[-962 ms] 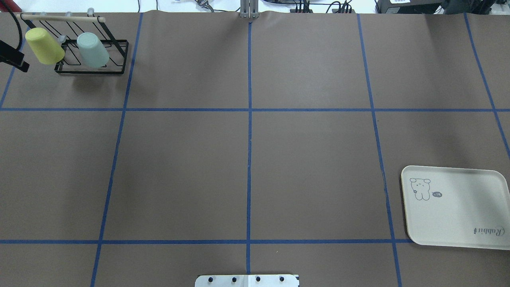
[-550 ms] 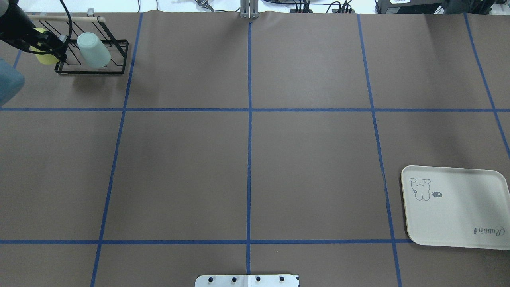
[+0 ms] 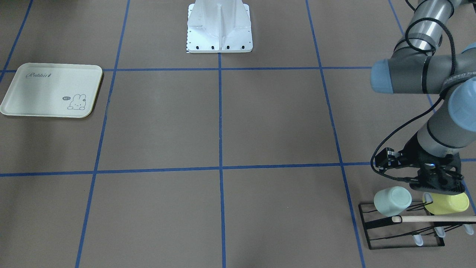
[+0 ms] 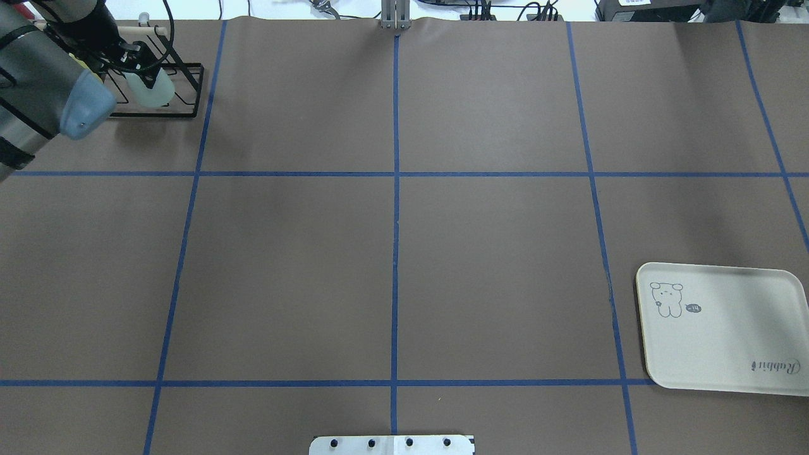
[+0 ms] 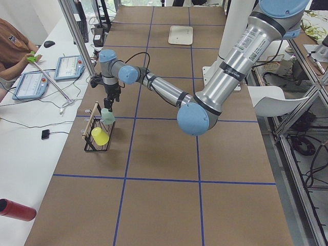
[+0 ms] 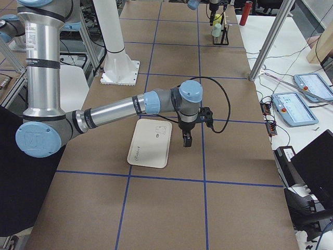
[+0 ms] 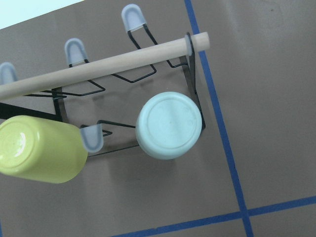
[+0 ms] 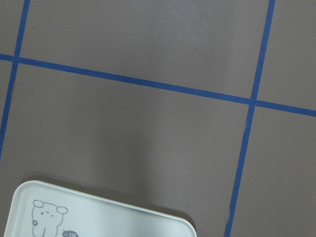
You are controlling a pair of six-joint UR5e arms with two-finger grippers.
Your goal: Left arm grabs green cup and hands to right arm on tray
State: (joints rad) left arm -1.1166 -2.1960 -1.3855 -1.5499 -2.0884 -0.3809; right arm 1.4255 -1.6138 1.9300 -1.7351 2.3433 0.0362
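Left black gripper (image 3: 440, 182), spread or pressed together unclear, hangs above pale mint-green plastic tumbler (image 3: 392, 201) on black wire rack (image 3: 379, 223).

Overhead, you saw the left arm (image 4: 38, 88) hide most of the yellow cup (image 3: 448, 203) at the far-left corner; the tray (image 4: 733, 347) was cropped.

Grey-silver left arm (image 3: 412, 72), pale blue caps (image 3: 380, 76), looped black cable (image 3: 403, 129)

The tray (image 3: 37, 93) says "Rabbit" in curly letters; a tiny "hi" sits by its bunny (image 3: 76, 102), near the jaws of the right gripper (image 6: 186, 141).
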